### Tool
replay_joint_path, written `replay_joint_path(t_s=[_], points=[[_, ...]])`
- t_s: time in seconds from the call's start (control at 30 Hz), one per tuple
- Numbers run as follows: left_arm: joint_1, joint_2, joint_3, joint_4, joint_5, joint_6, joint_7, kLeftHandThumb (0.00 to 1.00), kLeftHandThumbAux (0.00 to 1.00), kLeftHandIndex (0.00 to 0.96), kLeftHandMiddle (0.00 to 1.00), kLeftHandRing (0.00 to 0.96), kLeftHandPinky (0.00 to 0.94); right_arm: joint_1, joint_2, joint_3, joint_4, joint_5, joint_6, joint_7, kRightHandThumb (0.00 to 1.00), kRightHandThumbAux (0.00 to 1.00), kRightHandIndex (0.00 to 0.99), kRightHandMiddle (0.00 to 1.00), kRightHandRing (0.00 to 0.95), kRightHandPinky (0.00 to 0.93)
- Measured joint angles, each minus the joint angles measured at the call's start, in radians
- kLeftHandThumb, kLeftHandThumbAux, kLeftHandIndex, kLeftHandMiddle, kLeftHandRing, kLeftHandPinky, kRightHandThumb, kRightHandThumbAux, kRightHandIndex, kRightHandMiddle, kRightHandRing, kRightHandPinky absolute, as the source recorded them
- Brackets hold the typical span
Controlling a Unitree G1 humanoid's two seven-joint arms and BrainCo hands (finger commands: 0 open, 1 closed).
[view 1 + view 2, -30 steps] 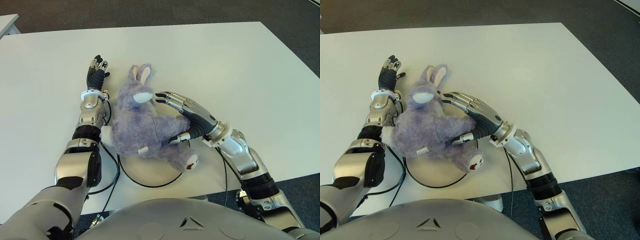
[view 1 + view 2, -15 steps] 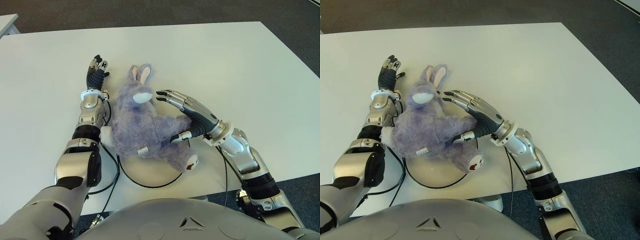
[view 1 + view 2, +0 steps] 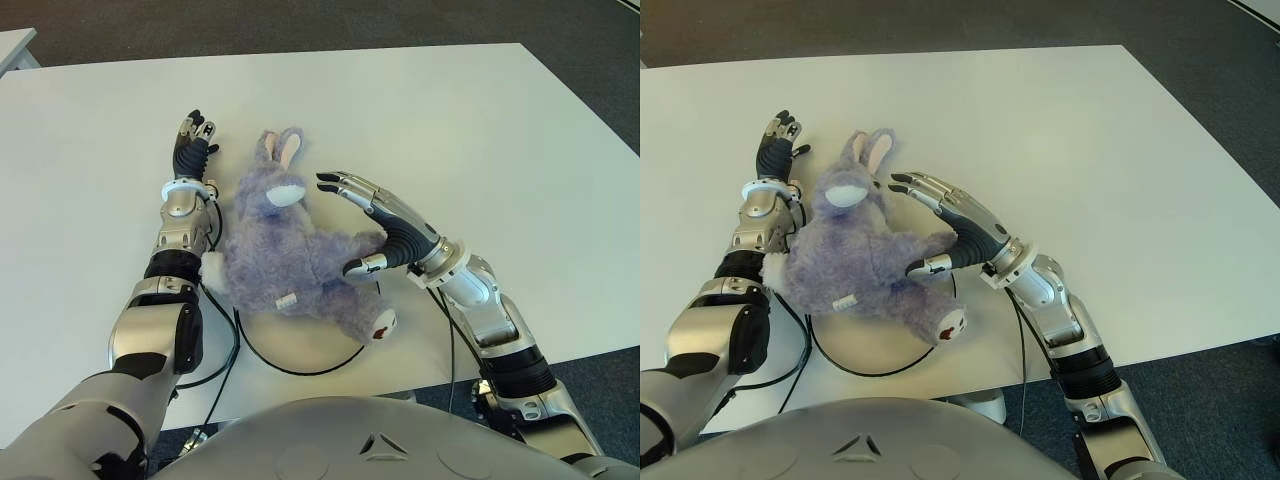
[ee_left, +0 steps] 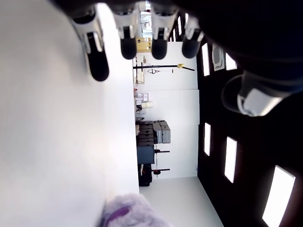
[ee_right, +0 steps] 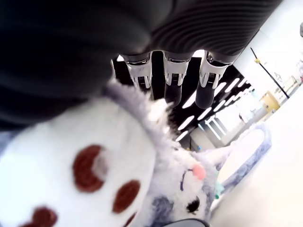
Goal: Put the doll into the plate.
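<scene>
Currently the fluffy purple plush rabbit doll (image 3: 290, 252) is being left partly over the beige round plate (image 3: 300, 345) near the white table (image 3: 450, 130)'s front edge | right hand (image 3: 375, 225), fingers spread, is being held just beside it; a clean retreat without snagging fur is advised | left hand (image 3: 192, 145), fingers extended, empty, beside the doll's left.

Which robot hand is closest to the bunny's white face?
The right hand. Its spread fingers reach beside the bunny near its face. The left hand shows on the bunny's other side, out by its ears, holding nothing.

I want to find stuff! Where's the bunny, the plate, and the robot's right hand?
Purple bunny doll (image 3: 285, 255), left eye view, on its belly.
Plate (image 3: 300, 350), left eye view, on its near bare part.
Right hand (image 3: 385, 222), left eye view, on its back.
</scene>
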Motion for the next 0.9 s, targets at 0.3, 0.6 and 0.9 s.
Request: replay_joint_path(t_s=[0.3,0.6,0.9], points=[[0.0,0.0,0.0,0.0,0.0,0.001,0.0,0.53,0.376,0.0,0.0,0.0,0.051,-0.038,0.011,-0.031,-0.001,0.046,0.021,0.013,0.03,0.273,0.0,0.0,0.0,0.0],[0.001,0.0,0.0,-0.005,0.0,0.004,0.001,0.545,0.369,0.0,0.0,0.0,0.054,-0.04,0.035,-0.046,0.009,0.054,0.007,-0.007,0.0,0.302,0.0,0.0,0.0,0.0],[0.002,0.0,-0.002,-0.008,0.0,0.006,0.005,0.541,0.378,0.0,0.0,0.0,0.045,-0.06,0.043,-0.071,0.022,0.058,-0.013,-0.02,0.0,0.309,0.0,0.0,0.0,0.0]])
